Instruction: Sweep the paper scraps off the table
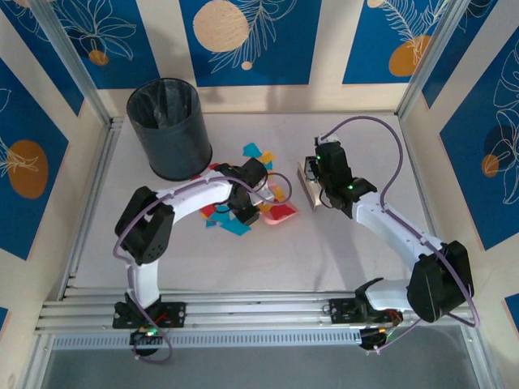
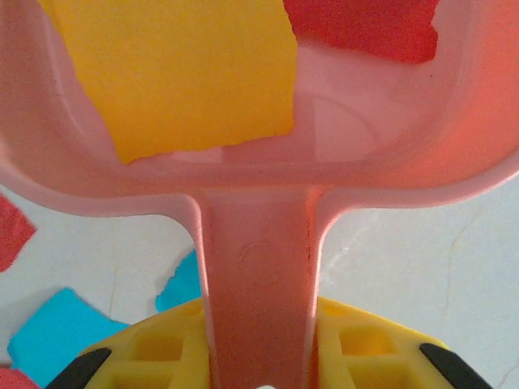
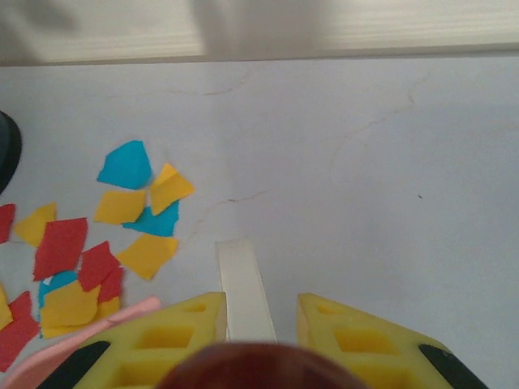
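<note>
Left gripper point(image 1: 250, 212) is clamped on the pan point(image 1: 280, 213) handle at the centre of the top view. The handle runs frame-right from the fingers, so the mouth faces right and slightly up. In the left wrist view, one yellow and one red scrap lie inside the pan.

Right gripper point(image 1: 313, 185) is closed on the brush point(image 1: 307, 180), just right of the pan mouth and a little higher in frame.

Scraps point(image 1: 253, 151) on the tabletop point(image 1: 268, 259) fall into two groups:
- A loose group spreads up-left of the pan mouth, between the brush and the bin point(image 1: 170, 130). In the right wrist view it sits frame-left of the brush, with the pan lip at lower left.
- A second group, cyan and red, lies by the left forearm point(image 1: 199, 194) on the handle side, behind the pan.

Judgement: the right arm is nearer the upper group, and its stroke should run frame-left and down into the mouth. The rear group likely needs the pan re-aimed first.
</note>
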Controlling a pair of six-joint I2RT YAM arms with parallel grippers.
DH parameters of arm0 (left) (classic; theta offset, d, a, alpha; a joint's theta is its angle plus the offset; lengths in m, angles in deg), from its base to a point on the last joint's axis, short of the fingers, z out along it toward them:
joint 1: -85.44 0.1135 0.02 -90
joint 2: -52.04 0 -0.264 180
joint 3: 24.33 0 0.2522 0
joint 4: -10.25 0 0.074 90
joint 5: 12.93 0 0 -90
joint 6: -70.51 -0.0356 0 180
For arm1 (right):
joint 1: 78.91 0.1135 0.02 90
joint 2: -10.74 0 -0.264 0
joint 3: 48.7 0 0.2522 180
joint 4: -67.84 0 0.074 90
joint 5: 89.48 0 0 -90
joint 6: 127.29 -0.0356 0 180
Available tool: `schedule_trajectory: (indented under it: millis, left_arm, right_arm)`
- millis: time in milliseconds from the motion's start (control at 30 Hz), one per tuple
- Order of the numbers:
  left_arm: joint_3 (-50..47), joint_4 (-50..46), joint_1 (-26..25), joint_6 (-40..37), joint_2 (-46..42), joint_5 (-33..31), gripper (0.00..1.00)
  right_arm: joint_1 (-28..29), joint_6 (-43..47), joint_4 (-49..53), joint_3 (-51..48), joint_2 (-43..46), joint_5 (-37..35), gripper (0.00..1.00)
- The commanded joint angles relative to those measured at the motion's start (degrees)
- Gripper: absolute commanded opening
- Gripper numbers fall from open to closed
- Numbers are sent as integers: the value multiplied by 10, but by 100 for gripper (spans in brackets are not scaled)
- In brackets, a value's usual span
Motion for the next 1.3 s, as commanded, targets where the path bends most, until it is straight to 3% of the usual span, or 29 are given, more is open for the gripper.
schedule_trajectory:
  millis: [0,533,933,1267]
  left_arm:
    - [-9,36,18,22,-50,29,0]
    - [49,37,61,60,-172,68,0]
    - [126,36,174,137,-216,146,0]
    - [198,38,276,265,-195,205,0]
  right_arm:
    - [-11,-15,0,-9,26,-27,0]
    - [-28,-33,6,-19,40,6,0]
    - [-30,-32,-4,-23,27,41,0]
    - [-30,-34,1,-14,8,53,0]
